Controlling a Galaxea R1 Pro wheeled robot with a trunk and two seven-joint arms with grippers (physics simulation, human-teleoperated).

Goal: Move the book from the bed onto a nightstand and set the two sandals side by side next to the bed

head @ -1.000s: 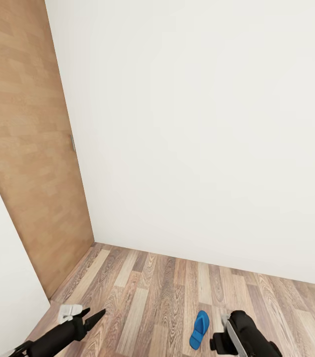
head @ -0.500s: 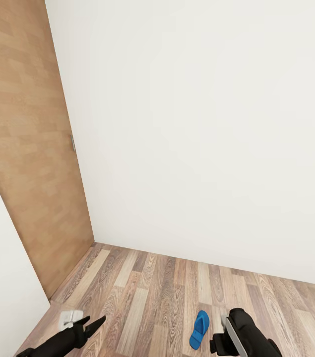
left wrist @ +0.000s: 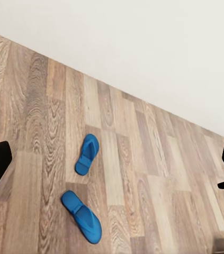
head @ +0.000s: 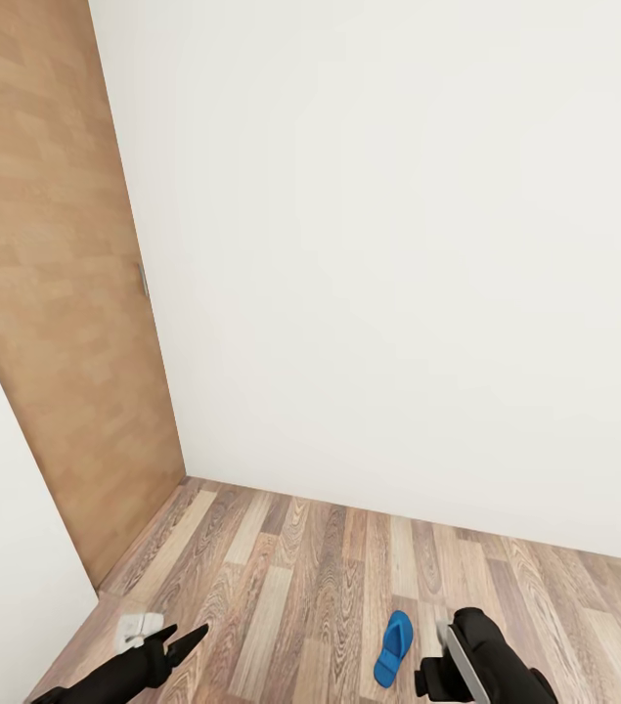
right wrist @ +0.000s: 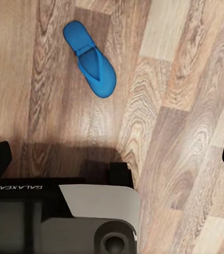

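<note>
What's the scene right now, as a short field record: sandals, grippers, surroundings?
sandals seen: two, both on the wood floor, apart, not side by side
sandal A: strap up, nearer the wall
sandal B: angled differently from A
head view: one sandal on the floor beside the right gripper
left gripper: open, empty, above the floor
right gripper: open, empty
door: brown, at left
bed, book: not located

Black arms [head: 119,673], grey plate marked "GALAXEA" [right wrist: 64,211]
</note>
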